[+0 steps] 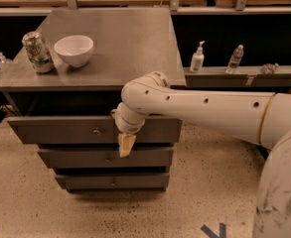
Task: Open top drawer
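Observation:
The top drawer (60, 130) is the widest grey front of three, just under the grey cabinet top (125, 48). It has a small round metal knob (96, 131) at its centre. Its front stands forward of the mid-sized drawer front (75, 157) and the smallest drawer front (85, 181) below. My gripper (125, 145) hangs from the white arm (204, 108), pointing down in front of the top drawer's lower edge. It is a little right of the knob and apart from it.
A white bowl (74, 49) and a drink can (36, 51) stand on the cabinet top at the left. Bottles (198, 57) stand on a low ledge to the right. Speckled floor lies in front of the cabinet.

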Robot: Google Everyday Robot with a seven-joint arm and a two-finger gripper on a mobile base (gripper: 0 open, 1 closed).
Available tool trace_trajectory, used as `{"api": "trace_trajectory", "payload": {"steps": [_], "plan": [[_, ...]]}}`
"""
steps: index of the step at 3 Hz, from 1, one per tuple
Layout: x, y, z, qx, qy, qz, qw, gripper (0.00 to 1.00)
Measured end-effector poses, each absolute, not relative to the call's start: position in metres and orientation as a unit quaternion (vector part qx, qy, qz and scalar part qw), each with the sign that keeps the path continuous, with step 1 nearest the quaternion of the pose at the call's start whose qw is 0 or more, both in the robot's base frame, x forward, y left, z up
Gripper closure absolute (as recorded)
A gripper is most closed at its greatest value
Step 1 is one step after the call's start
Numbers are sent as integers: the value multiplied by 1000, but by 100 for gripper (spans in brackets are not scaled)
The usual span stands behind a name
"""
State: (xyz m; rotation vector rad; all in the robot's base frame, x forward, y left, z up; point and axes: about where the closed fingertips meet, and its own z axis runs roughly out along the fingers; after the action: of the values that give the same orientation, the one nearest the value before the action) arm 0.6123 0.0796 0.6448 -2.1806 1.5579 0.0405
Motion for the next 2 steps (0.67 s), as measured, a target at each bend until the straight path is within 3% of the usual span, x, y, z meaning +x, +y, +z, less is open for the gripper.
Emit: {"api": "trace_trajectory", "payload": {"steps": [1, 2], "plan": [[580, 69, 676, -790, 560, 15, 251, 17], [512, 65, 741, -793, 534, 12, 294, 17]]}}
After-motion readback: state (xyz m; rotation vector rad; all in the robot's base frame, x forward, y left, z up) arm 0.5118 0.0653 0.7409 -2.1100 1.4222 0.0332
